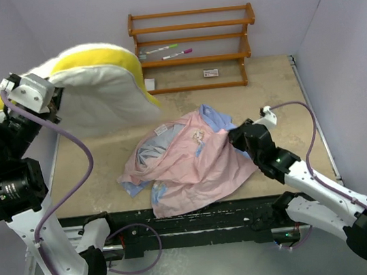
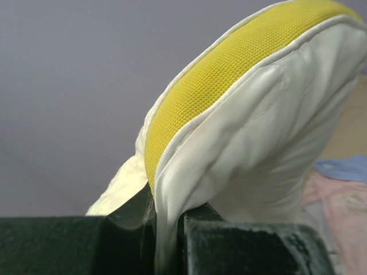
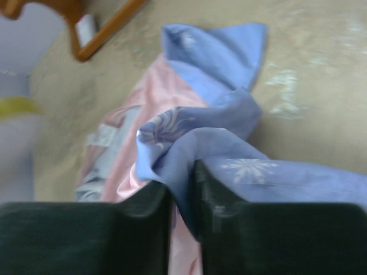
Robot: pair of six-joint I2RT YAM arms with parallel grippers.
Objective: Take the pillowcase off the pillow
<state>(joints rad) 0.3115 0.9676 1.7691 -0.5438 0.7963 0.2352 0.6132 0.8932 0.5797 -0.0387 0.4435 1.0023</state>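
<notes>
Above the table [image 1: 277, 95], my left gripper [image 2: 169, 229] clamped the pillow's [image 2: 258, 143] edge; my right gripper [image 3: 180, 195] pinched the pillowcase [image 3: 229, 166], jaws nearly closed.

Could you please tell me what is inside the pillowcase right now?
Nothing visible: the pillowcase lies crumpled on the table, while the pillow is held aloft by the left gripper. Its folds hide the interior.

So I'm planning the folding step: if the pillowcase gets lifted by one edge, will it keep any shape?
Probably not: the pillowcase lies crumpled in soft folds, so it should hang limp. It looks thin and light, bunching where the right hand pinches it. Pushed, it would likely wrinkle rather than slide flat.
</notes>
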